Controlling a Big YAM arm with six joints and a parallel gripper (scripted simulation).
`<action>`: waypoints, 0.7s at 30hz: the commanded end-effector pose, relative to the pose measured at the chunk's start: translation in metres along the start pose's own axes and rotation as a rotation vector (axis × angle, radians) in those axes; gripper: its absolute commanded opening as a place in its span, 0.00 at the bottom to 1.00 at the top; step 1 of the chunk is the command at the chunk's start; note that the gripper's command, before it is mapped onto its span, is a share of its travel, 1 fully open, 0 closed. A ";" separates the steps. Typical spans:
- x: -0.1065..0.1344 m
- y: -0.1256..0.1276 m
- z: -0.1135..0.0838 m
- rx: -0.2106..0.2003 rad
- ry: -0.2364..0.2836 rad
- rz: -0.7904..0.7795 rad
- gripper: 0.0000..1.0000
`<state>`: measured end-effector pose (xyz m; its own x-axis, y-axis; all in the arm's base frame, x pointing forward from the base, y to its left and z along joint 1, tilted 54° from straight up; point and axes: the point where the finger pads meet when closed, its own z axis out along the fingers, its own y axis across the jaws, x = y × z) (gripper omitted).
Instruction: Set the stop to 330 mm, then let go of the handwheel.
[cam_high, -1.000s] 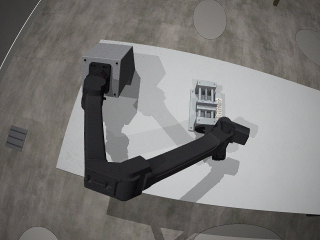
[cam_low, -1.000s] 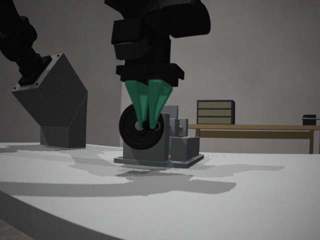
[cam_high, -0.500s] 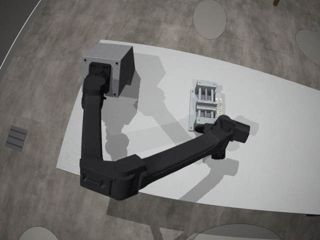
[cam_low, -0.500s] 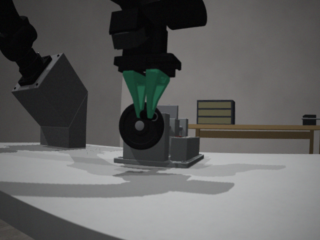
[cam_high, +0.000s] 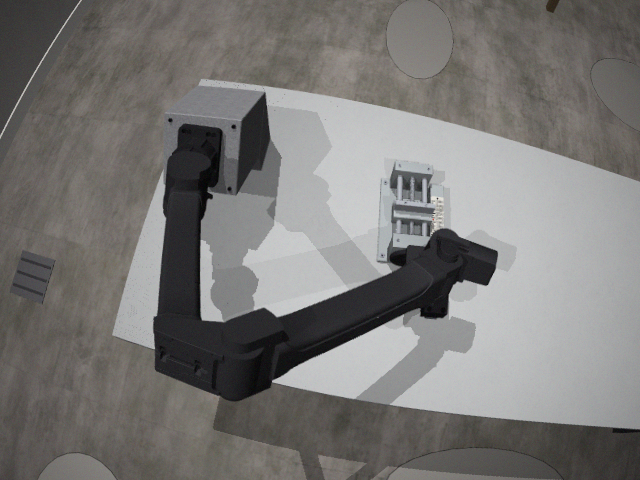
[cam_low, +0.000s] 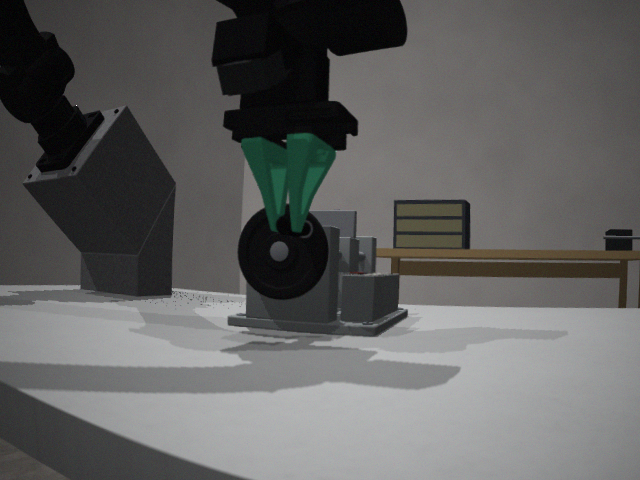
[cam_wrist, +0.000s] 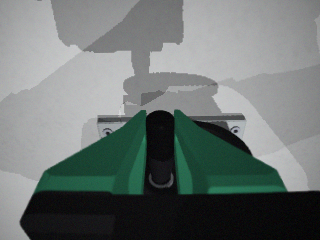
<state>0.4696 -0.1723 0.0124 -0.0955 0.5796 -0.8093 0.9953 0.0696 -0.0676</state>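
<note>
Risk: the crank pin (cam_wrist: 160, 145) could slip from between the green fingers (cam_low: 268, 180) as it arcs round, since they pinch it only near their tips; turning too far would overshoot the 330 mark, and the scale (cam_high: 438, 210) is too small to read here. Gripper (cam_low: 285, 227) is pinched on the pin, near the top of the black handwheel (cam_low: 258, 268). Handwheel sits at the near end of the grey slide fixture (cam_high: 383, 217) on the white table (cam_high: 516, 320). Arm reaches out from its grey pedestal (cam_high: 248, 129), elbow folded, wrist pointing straight down over the wheel.
</note>
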 end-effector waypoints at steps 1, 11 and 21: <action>0.003 0.004 -0.021 -0.043 -0.002 -0.014 0.06; 0.011 0.003 -0.005 -0.022 0.002 -0.029 0.06; 0.005 0.000 0.007 -0.002 0.004 -0.015 0.06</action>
<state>0.4691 -0.1719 0.0128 -0.1041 0.5778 -0.8095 0.9944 0.0772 -0.0727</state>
